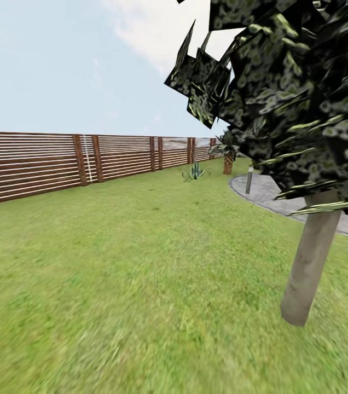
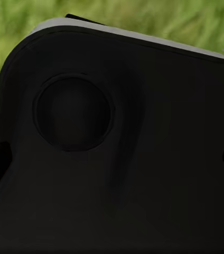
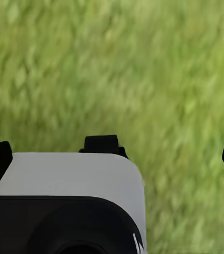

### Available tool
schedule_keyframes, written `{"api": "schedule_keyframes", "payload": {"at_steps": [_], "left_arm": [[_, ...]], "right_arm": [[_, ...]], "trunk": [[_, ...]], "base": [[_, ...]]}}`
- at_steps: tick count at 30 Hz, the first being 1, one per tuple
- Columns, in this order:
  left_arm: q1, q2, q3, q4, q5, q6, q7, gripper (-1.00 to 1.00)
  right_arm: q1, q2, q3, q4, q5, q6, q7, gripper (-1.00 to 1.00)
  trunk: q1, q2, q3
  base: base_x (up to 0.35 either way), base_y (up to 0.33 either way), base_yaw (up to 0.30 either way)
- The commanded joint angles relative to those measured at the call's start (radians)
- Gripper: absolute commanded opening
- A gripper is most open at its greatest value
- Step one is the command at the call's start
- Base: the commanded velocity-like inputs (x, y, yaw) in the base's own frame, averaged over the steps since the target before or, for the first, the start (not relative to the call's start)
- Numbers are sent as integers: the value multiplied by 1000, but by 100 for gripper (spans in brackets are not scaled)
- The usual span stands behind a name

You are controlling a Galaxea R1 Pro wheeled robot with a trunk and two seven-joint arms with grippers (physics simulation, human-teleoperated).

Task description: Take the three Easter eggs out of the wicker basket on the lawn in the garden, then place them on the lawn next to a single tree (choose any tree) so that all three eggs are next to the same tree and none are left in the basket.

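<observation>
Two pairs of dark fingertips at the sides of the wrist views, the left gripper over a black part of the robot's own body, the right gripper over a white-and-black part and blurred grass; wide apart in both, with no egg between. Judged as early or mid-transit: no eggs or basket to be seen, so no telling how many are placed. Ahead in the head view, open lawn, and near at the right a tree with a pale trunk and jagged mottled crown, a fit drop spot. Farther off: slatted fence along the lawn's left edge, grey paved path at its right edge with a short post, a spiky plant, a small palm. Nothing blocking the way to the trunk.
</observation>
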Motion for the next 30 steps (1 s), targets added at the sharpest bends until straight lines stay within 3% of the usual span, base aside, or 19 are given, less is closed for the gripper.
{"api": "schedule_keyframes", "payload": {"at_steps": [1,30], "left_arm": [[0,0,3,-1,11,0,-5,100],[0,-2,3,-1,10,0,-5,100]], "right_arm": [[-1,0,-5,1,1,-4,1,100],[-1,0,-4,1,1,-4,1,100]], "trunk": [[1,0,-1],[1,0,-1]], "base": [[332,119,2],[333,123,0]]}}
